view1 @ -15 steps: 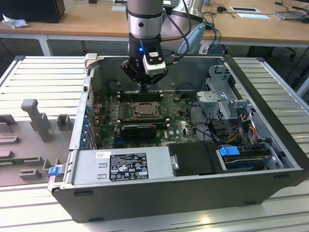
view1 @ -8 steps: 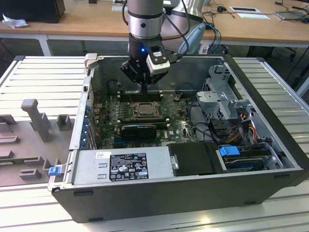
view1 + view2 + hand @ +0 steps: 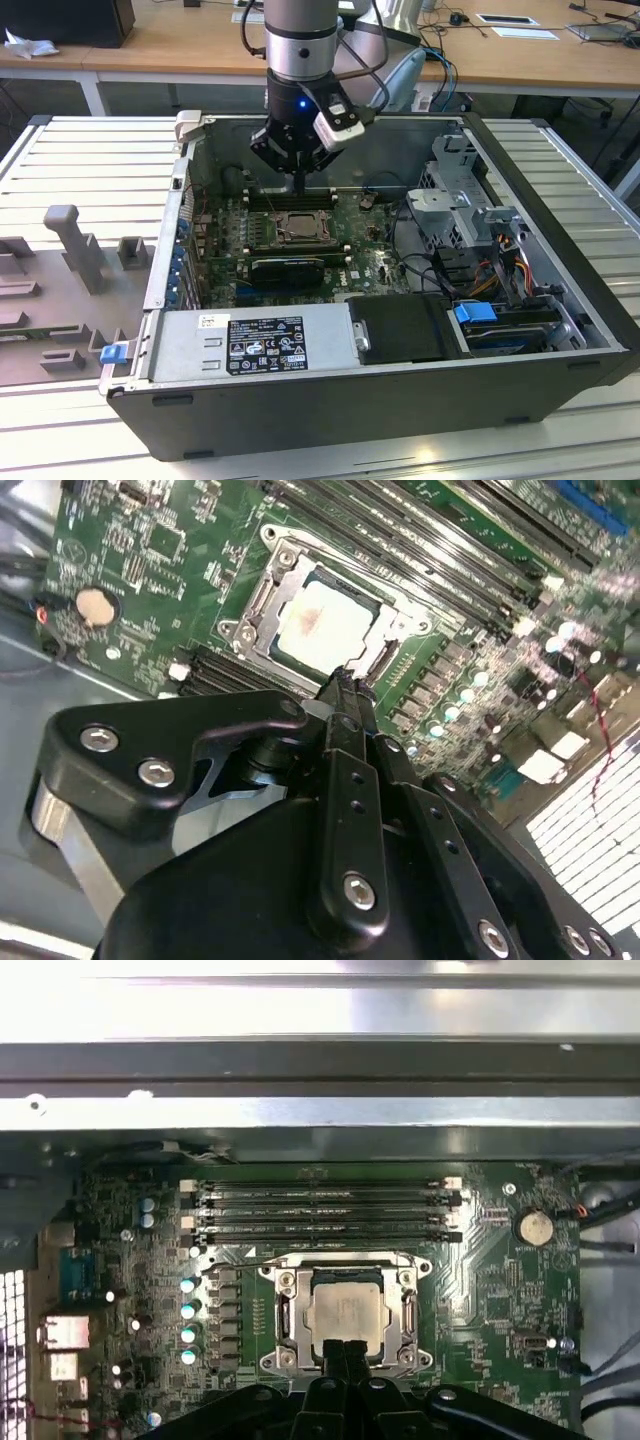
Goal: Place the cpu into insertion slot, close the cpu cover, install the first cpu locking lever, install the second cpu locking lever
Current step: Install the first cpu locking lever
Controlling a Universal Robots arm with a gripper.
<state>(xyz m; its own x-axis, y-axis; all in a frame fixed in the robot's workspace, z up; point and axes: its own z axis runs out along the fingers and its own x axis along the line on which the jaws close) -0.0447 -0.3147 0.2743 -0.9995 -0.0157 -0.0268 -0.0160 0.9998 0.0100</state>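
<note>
Since the cpu point(image 3: 345, 1312) already sits in the insertion slot point(image 3: 424, 1266) under the shut cpu cover point(image 3: 408, 1312), the hand point(image 3: 345, 1352) (fingers pressed together, empty) hovers over its middle: lever step, I'd judge, needing a precise push.

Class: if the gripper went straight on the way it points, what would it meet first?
Probably the chip in the middle of the metal cover: the gripper hangs right above it, going by both wrist views. How far above it is unclear.
</note>
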